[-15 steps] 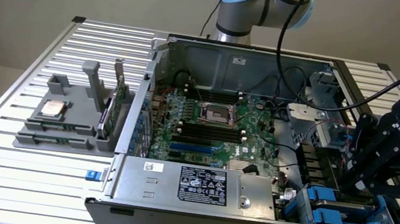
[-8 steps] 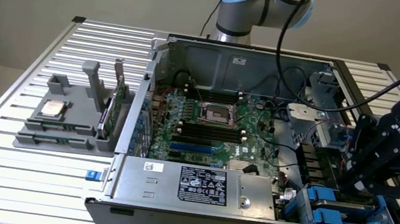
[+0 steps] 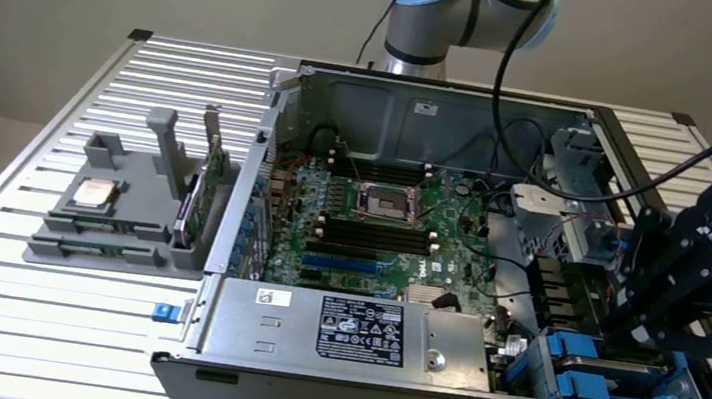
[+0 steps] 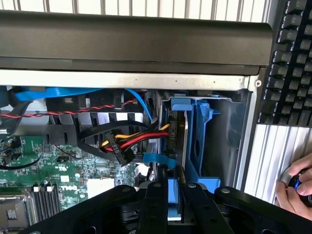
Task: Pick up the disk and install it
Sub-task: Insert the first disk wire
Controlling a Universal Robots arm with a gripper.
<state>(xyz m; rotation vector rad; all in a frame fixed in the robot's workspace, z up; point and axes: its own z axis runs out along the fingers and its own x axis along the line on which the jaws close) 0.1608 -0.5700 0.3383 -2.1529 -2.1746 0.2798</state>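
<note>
You see the disk's bright blue plastic carrier frame (image 4: 197, 141), a green motherboard (image 3: 392, 234), and red-yellow-black cables (image 4: 131, 141).

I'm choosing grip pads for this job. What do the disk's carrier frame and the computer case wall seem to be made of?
The disk sits in a bright blue carrier frame that looks like moulded plastic: uniform colour, soft sheen, rounded ribs. The case wall looks like bare sheet metal, pale grey and matte, with a screw at its end. The disk's own body is too edge-on to judge.
</note>
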